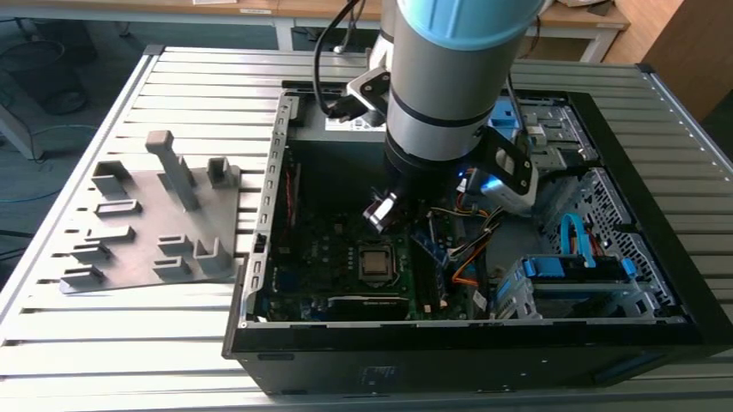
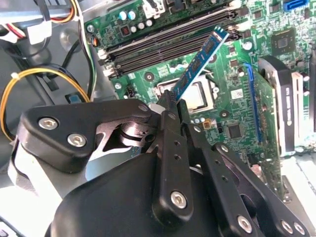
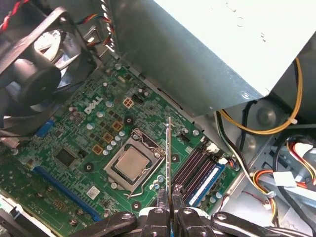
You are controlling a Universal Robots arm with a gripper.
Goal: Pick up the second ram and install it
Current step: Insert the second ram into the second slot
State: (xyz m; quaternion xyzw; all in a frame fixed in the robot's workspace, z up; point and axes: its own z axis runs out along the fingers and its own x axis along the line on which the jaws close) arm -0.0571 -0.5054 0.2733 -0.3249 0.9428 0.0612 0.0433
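My gripper [image 2: 173, 102] is shut on the second ram [image 2: 200, 61], a thin dark stick with a blue-looking edge that juts out from between the fingertips. It hangs in the air above the green motherboard [image 2: 237, 94], tilted toward the row of long black memory slots [image 2: 168, 44] and apart from them. In the first wrist view the ram [image 3: 169, 153] is edge-on, rising from the gripper [image 3: 170, 200] beside the CPU socket [image 3: 133, 165] and the slots [image 3: 195, 168]. In the exterior view the gripper [image 1: 385, 215] is down inside the open computer case [image 1: 273, 172].
The grey holder plate [image 1: 143, 193] with upright blocks lies on the slatted table at the exterior view's left. Inside the case are a fan [image 3: 34, 74], the grey power supply [image 3: 212, 49], bundles of cables [image 3: 266, 131] and a blue drive cage [image 1: 572, 266].
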